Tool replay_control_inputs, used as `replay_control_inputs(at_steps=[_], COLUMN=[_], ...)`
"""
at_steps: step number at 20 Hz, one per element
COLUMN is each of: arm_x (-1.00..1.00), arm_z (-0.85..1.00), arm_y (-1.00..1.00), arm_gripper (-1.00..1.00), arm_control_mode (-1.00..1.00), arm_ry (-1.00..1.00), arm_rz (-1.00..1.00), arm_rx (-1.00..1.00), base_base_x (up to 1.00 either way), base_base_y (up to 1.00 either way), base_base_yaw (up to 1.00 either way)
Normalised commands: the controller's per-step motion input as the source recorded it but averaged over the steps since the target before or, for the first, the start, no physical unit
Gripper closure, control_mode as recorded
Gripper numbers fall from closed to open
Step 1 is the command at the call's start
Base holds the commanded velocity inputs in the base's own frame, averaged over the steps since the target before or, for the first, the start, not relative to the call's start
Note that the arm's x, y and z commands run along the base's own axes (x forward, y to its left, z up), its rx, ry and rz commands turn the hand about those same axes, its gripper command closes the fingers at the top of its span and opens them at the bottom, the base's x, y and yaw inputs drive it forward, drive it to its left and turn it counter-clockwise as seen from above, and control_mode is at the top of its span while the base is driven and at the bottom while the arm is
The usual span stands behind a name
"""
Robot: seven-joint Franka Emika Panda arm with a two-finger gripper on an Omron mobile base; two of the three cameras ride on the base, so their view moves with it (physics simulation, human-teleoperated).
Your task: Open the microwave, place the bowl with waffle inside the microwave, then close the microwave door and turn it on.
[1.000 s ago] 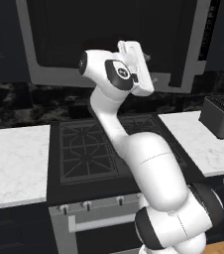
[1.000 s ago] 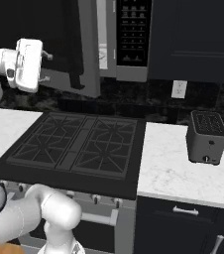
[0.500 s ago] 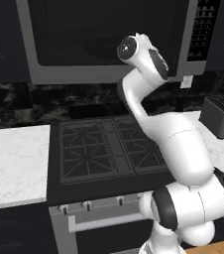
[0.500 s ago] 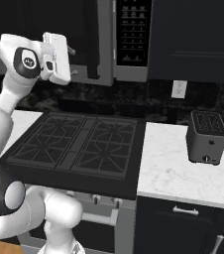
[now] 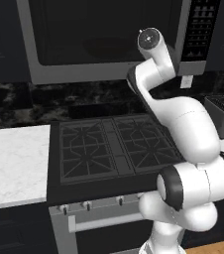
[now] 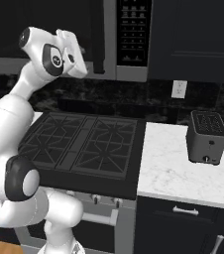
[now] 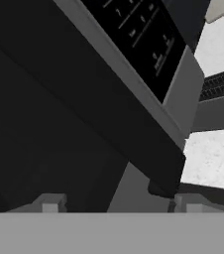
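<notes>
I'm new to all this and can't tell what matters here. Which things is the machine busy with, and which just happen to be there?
Part of the job:
microwave
microwave door
door handle

Just standing about:
stove
toaster
wall socket

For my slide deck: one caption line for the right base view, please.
Gripper raised at the closed microwave door, beside its dark handle, above the stove.

Black gas stove (image 6: 84,144) sits centre, grates bare. Toaster (image 6: 206,137), dark and slotted, stands upright on white marble table (image 6: 173,168) at stove's 3 o'clock. White wall outlet (image 6: 179,89) at toaster's 11 o'clock. Second marble table (image 5: 12,158) at stove's 9 o'clock.
</notes>
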Motion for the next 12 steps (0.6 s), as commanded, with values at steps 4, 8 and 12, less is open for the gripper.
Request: replay_control_inputs(at_steps=[4,8,12], arm_x=[0.99,0.23,-1.0], arm_z=[-0.01,-0.01,0.3], arm_y=[0.0,-0.01,-0.11], arm_gripper=[-1.0,-1.0,-1.0], arm_control_mode=[-1.0,-1.0,-1.0], arm_ry=[0.11,0.01,-0.05], arm_rz=[0.07,0.04,0.05], arm_rx=[0.0,0.0,0.0], base_base_x=[0.0,0.0,0.0], base_base_y=[0.0,0.0,0.0], base_base_yaw=[0.0,0.0,0.0])
